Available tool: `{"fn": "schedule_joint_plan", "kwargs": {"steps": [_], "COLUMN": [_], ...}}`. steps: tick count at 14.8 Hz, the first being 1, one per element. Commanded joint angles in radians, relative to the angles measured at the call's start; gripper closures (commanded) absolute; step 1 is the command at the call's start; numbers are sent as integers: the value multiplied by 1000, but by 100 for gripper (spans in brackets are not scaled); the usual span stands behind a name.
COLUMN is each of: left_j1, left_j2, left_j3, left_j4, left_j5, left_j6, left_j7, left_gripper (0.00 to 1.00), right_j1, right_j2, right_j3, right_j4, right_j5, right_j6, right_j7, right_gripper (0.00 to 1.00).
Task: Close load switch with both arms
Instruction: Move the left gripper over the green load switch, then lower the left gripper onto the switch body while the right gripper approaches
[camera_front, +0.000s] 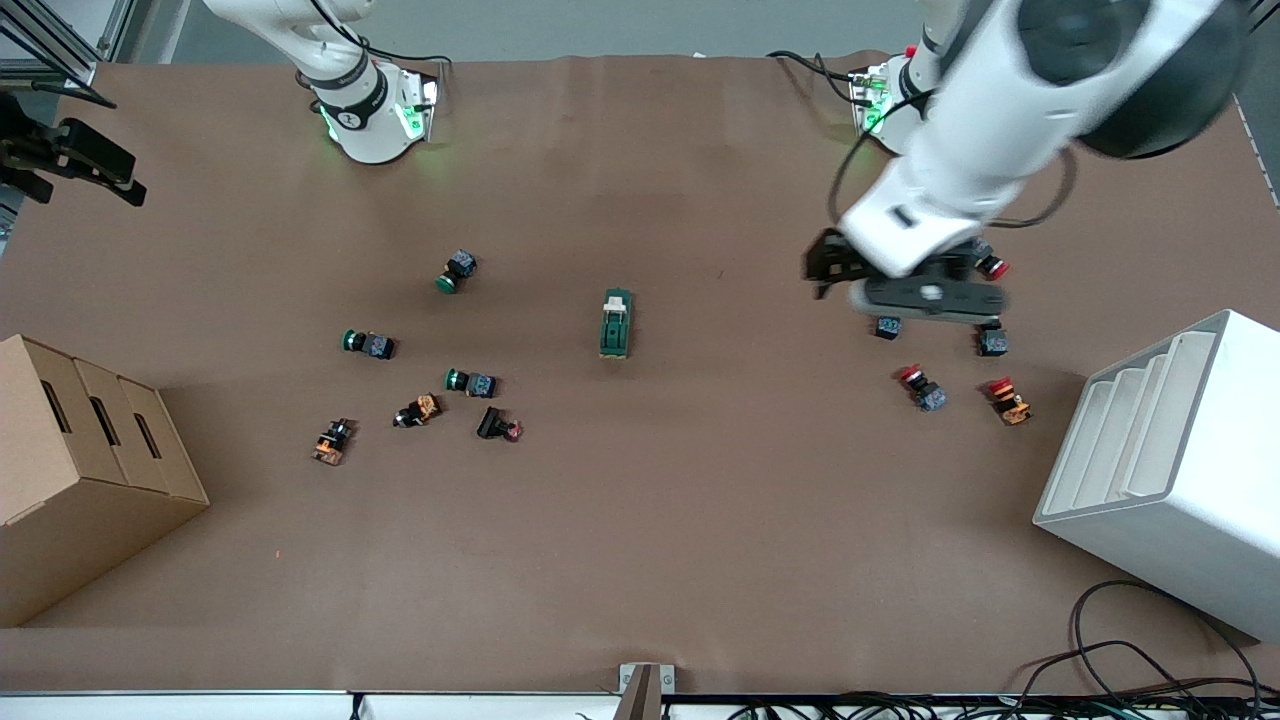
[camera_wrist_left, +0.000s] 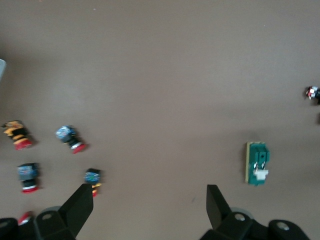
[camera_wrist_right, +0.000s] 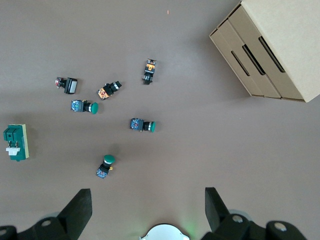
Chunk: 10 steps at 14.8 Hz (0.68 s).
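The left end effector (camera_wrist_left: 150, 205), fingers wide apart and empty, hangs over red-capped push buttons (camera_front: 922, 388). The small dark green oblong load switch (camera_front: 616, 323) lies well apart, in the middle of the brown surface (camera_front: 700, 520). The right end effector (camera_wrist_right: 148, 210) is likewise wide open and empty.

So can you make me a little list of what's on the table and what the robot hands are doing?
load switch: dark green block with a white lever, mid-table, nothing touching it
green push buttons: three, toward the right arm's end
red push buttons: clustered toward the left arm's end
left hand: open, in the air over the red push buttons
right hand: open, holding nothing, high near its own base
cardboard box: at the right arm's end
white rack: at the left arm's end
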Motion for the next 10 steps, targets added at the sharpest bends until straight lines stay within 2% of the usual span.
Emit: {"fn": "schedule_joint_plan", "kwargs": {"steps": [1,4,6,10], "left_j1": [-128,-251,-318,-443], "left_j2": [85,174,223,331], "left_j3": [-4,-2,-4,-4], "left_j4": [11,9,4,-14], "left_j5": [114,227,294,456], "left_j6": [72,158,193,270], "left_j7": [-226,-466,-596,-880], "left_gripper": [0,0,0,0], "right_j1": [-2,-19,-36,-34], "right_j2": [-11,-4,45,82], "right_j3": [1,-4,-24,-27], "right_j4": [3,5,6,13], "right_j5": [-15,-17,6,-12], "right_j6": [-9,1,14,64], "right_j7": [8,5,2,-6], "right_gripper": [0,0,0,0]}}
